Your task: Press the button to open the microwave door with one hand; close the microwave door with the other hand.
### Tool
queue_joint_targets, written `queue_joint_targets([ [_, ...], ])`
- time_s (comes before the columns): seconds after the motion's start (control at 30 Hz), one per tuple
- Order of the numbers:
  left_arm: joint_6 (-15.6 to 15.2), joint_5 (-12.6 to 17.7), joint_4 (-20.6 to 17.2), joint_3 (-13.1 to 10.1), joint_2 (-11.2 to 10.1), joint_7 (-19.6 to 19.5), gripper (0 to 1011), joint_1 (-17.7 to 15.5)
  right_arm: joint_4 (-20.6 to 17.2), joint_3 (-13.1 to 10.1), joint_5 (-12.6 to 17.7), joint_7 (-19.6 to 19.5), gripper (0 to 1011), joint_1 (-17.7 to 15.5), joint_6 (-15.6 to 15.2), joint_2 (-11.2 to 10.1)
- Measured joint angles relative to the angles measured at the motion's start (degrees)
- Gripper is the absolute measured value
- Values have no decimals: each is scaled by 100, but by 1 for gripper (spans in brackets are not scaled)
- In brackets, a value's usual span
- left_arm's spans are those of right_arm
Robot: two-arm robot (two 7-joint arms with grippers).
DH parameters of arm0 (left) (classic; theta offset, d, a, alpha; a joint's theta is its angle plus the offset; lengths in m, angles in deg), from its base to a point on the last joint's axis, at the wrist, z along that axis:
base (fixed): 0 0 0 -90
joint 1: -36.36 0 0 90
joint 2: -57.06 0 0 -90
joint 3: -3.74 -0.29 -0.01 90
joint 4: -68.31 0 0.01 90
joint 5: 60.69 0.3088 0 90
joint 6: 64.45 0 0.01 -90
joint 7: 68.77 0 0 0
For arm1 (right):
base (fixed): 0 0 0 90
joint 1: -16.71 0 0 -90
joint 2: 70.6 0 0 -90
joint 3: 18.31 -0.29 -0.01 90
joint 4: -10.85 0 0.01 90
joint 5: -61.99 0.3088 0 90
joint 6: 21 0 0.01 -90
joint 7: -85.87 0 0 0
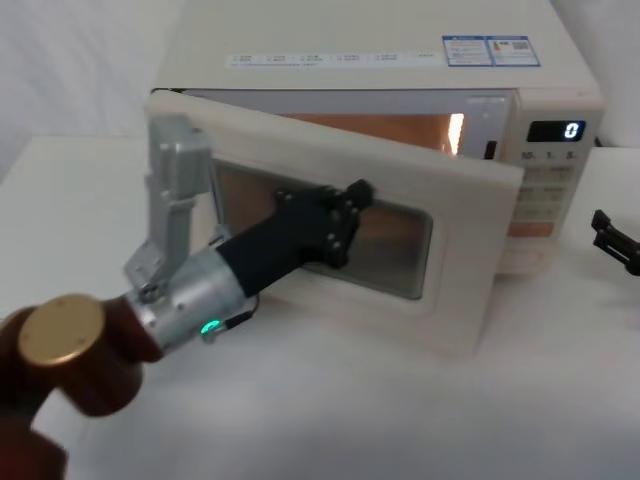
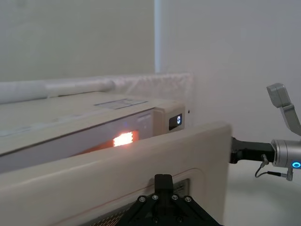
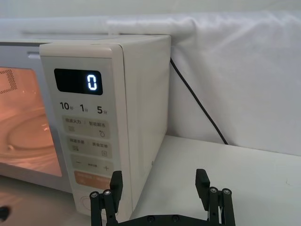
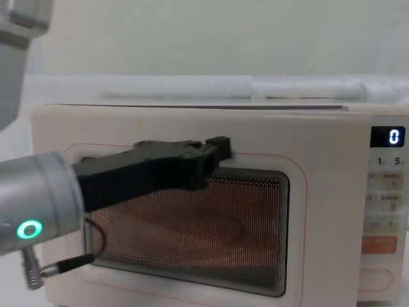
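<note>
At center of the tabletop (image 1: 330, 400), the microwave door (image 1: 455, 260) stood ajar over a lit, empty cavity, the left end effector (image 1: 350, 215) against its window, fingers unclear, while the right end effector (image 3: 160, 188) hung spread at 3 o'clock, near the button (image 3: 84, 203).

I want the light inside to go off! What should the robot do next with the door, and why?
Probably keep pushing: the left gripper rests against the microwave door, which hangs partly open with the oven light glowing. The right gripper waits beside the panel, clear of the button.
</note>
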Motion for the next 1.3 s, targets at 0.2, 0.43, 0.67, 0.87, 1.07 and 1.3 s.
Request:
queue_joint_targets([
  [0.2, -36, 39, 414, -317, 94, -125, 0, -492, 0, 0, 0, 0, 1002, 0, 0, 0],
  [0.43, -43, 41, 779, -565, 232, -195, 0, -913, 0, 0, 0, 0, 1002, 0, 0, 0],
  [0.67, -35, 33, 1134, -842, 422, -247, 0, -1306, 0, 0, 0, 0, 1002, 0, 0, 0],
  [0.87, 36, 104, 1399, -1054, 603, -226, 0, -1584, 0, 0, 0, 0, 1002, 0, 0, 0],
  [1.07, 146, 259, 1615, -1227, 808, -112, 0, -1762, 0, 0, 0, 0, 1002, 0, 0, 0],
  [1.3, 264, 508, 1760, -1336, 975, 63, 0, -1868, 0, 0, 0, 0, 1002, 0, 0, 0],
])
